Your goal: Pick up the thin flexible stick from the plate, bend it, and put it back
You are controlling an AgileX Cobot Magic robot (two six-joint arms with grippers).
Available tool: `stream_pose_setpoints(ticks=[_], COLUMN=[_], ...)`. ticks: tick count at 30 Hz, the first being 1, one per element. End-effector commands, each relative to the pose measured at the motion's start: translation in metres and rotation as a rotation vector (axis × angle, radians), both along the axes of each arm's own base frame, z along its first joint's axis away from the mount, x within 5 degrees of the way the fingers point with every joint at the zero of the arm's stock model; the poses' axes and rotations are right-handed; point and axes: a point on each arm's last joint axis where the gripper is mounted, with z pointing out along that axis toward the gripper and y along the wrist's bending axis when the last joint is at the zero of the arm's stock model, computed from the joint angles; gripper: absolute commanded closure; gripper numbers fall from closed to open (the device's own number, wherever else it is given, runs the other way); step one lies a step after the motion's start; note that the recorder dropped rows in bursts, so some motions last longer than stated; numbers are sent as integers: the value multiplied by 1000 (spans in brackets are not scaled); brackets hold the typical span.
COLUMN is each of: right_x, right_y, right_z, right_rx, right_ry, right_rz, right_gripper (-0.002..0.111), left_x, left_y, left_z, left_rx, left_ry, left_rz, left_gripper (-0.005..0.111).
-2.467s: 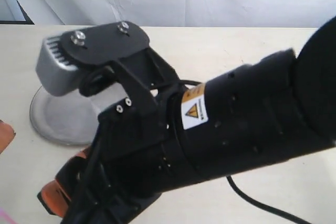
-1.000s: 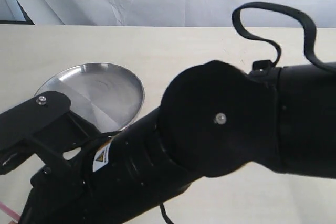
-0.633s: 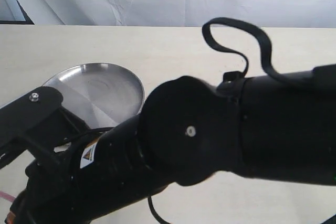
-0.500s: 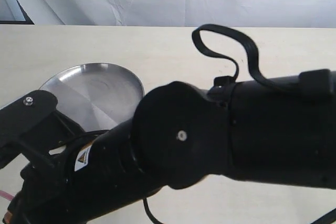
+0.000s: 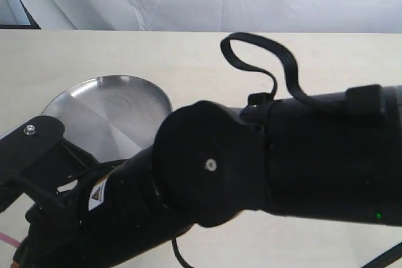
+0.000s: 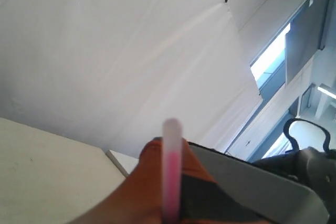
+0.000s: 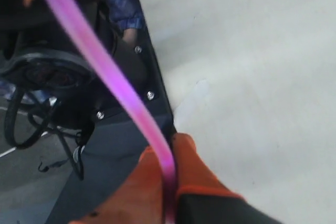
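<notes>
The thin flexible stick (image 7: pixel 113 80) is a bright pink strand, arched in a bend between my two grippers. My right gripper (image 7: pixel 169 153) is shut on one end, orange fingers (image 7: pixel 197 174) pinching it. The strand's far end runs under the other orange gripper at the frame's edge. My left gripper (image 6: pixel 170 153) is shut on the stick (image 6: pixel 171 174), whose whitish tip pokes out past the fingers. In the exterior view only a sliver of the stick (image 5: pixel 7 238) shows at the lower left. The silver plate (image 5: pixel 103 108) lies on the table with nothing on its visible part.
A thick black arm (image 5: pixel 264 167) fills the lower exterior view from the right edge to the lower left, covering the plate's near rim and both grippers. A looped black cable (image 5: pixel 260 54) rises from it. The beige tabletop (image 5: pixel 207 61) runs back to a white curtain.
The black arm has slid left and lower across the exterior view, its joint and cable loop shifting left. The plate has stayed put. A pink sliver stays at the lower left.
</notes>
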Motion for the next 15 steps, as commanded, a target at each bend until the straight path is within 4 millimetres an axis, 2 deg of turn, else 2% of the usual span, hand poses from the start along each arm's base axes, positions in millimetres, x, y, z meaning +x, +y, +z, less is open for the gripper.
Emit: stream_pose_setpoints(ticks=[1, 3, 4, 7, 9, 12, 15], right_x=[-5, -7, -7, -3, -1, 0, -2], right_y=[-12, -18, -20, -18, -13, -8, -7], right_z=[17, 32, 39, 38, 30, 21, 20], right_rx=[15, 58, 84, 99, 93, 92, 89], right_ry=[-10, -33, -52, -66, -40, 26, 40], right_rz=[26, 20, 8, -21, -41, -69, -50], right_gripper=[108, 108, 108, 108, 108, 108, 108], left_x=[-4, -4, -5, -5, -4, -4, -3], left_y=[-3, -6, -6, -5, -4, -4, -4], left_z=[1, -5, -5, -3, -1, -1, -3], left_rx=[78, 180, 183, 129, 101, 101, 127], left_ry=[-44, -70, -62, -47, -38, -37, -36], left_rz=[-22, -24, -33, -35, -32, -30, -10], left_gripper=[106, 105, 100, 76, 66, 71, 83])
